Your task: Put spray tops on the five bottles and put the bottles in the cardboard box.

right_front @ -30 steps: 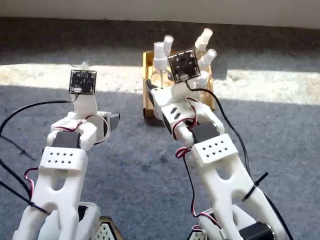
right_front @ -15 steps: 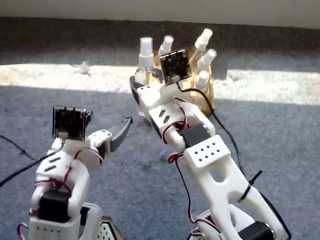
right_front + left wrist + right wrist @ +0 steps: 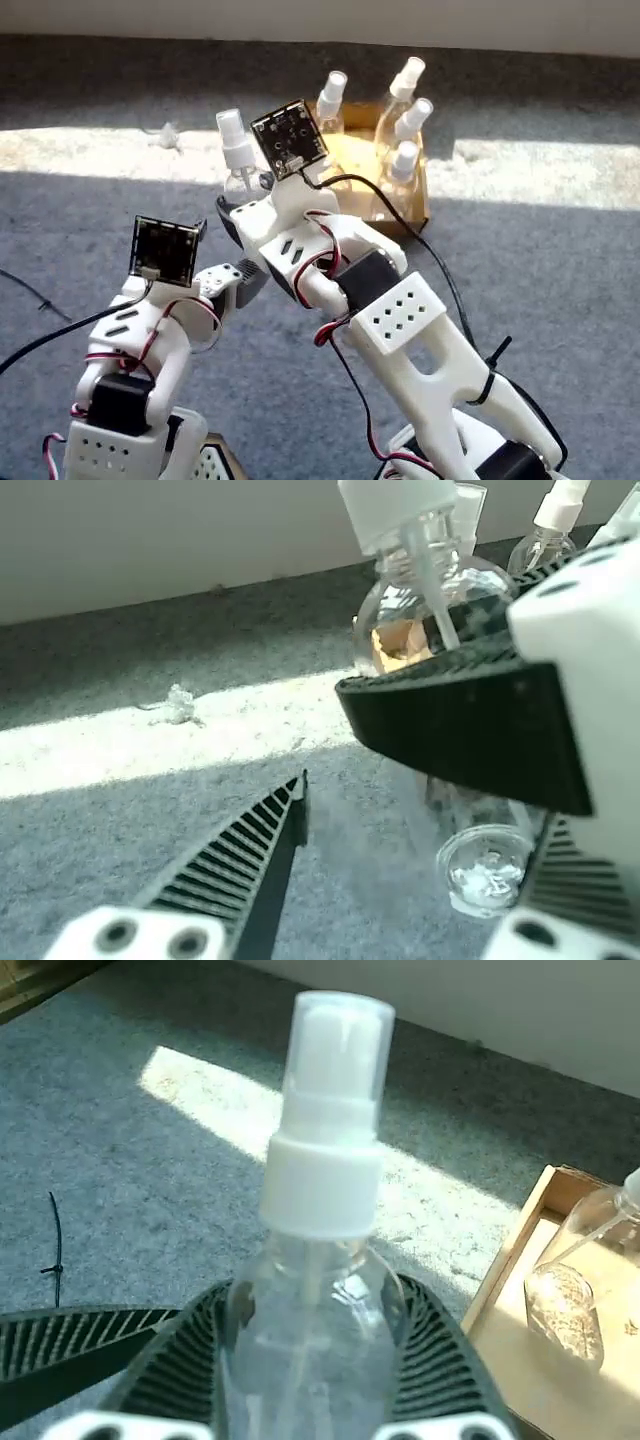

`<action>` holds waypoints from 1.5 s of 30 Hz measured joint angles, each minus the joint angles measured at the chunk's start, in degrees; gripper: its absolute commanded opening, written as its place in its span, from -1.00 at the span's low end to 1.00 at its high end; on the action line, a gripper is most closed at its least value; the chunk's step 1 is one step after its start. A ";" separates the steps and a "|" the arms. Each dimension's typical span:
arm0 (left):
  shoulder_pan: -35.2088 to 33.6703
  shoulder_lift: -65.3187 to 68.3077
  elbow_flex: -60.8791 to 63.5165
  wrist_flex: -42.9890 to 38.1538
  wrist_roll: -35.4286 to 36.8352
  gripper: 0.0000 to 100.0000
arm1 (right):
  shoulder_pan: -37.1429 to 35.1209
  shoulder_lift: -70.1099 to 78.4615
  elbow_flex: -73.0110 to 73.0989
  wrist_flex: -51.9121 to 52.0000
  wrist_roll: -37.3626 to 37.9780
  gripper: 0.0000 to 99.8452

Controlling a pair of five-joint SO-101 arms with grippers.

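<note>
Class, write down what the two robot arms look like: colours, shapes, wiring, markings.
Left arm and right arm: white plastic shells with dot-hole panels, black motors, black ribbed fingers, square black camera boards, and red, white and black wires.

A grey carpet (image 3: pixel 560 300) covers the floor. A band of sunlight (image 3: pixel 80 155) crosses it, and a pale wall (image 3: pixel 300 15) stands at the far edge.

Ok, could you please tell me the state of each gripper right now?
Left gripper: open, holding nothing.
Right gripper: shut on the spray bottle.
</note>
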 measured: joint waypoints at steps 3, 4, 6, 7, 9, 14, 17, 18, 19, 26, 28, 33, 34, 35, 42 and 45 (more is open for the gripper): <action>-0.44 3.34 0.00 -2.37 -0.62 -0.33 | -0.09 0.00 -1.23 2.64 0.00 -0.99; -0.62 4.31 0.00 -2.90 -0.70 -0.33 | -0.09 0.00 -1.58 2.99 0.00 -0.99; -1.05 5.71 0.00 -3.78 -0.88 -0.33 | -0.09 0.00 -2.20 3.43 0.00 -0.99; -1.05 6.07 0.00 -4.04 -0.79 -0.33 | -0.09 0.00 -2.37 3.78 0.00 -0.99; -1.05 6.51 0.00 -4.22 -0.88 -0.33 | -0.09 0.00 -2.37 4.48 0.00 -0.99; -1.05 7.12 0.00 -4.31 -0.88 -0.33 | -0.09 0.00 -2.46 5.10 0.00 -0.99; -1.05 7.38 0.00 -4.48 -1.05 -0.33 | -0.09 0.00 -2.46 5.19 0.00 -0.99; -1.05 7.38 0.00 -4.48 -1.23 -0.33 | -0.09 0.00 -2.46 5.19 0.00 -0.99; -1.23 7.47 0.00 -4.48 -1.23 -0.33 | -0.09 0.00 -2.46 5.19 0.00 -0.99; -2.55 7.65 0.00 -4.48 -1.23 -0.33 | -0.09 0.00 -2.46 4.84 -0.18 -0.99; -2.55 7.65 0.00 -4.48 -1.23 -0.33 | -0.09 0.00 -2.46 4.84 -0.18 -0.99; -2.64 7.47 0.00 -4.48 -1.23 -0.33 | 2.55 0.88 -2.46 0.88 -0.18 -0.99; -2.81 7.47 0.00 -4.48 -1.32 -0.33 | 3.87 0.88 -2.46 -1.23 -0.18 -0.99; -2.90 7.47 0.00 -4.48 -1.32 -0.33 | 5.45 0.88 -2.46 -3.43 -0.18 -0.99; -3.60 7.47 0.00 -4.48 -1.32 -0.33 | 11.87 0.97 -2.46 -16.79 -0.18 -0.99; -3.69 7.47 0.00 -4.48 -1.32 -0.33 | 12.66 3.60 -2.46 -20.75 1.23 -0.99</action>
